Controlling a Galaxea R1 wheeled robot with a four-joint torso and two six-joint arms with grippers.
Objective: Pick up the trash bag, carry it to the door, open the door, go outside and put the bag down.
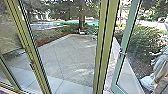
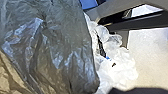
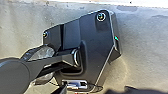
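Pointing right wrist down at base. Seeing bag close by left wrist: dark, glossy, creased, whitish plastic beside. Can't tell state of left gripper or right gripper.

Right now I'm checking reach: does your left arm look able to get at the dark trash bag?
Probably yes: the dark bag looms large and close in the left wrist view, with nothing seen lying over it; the pale plastic shows only beside it.

Head cam's up high, looking forward and down past green frames at the paved yard. Left wrist cam's super close to the dark bag; right one looks down over the robot's dark plate.
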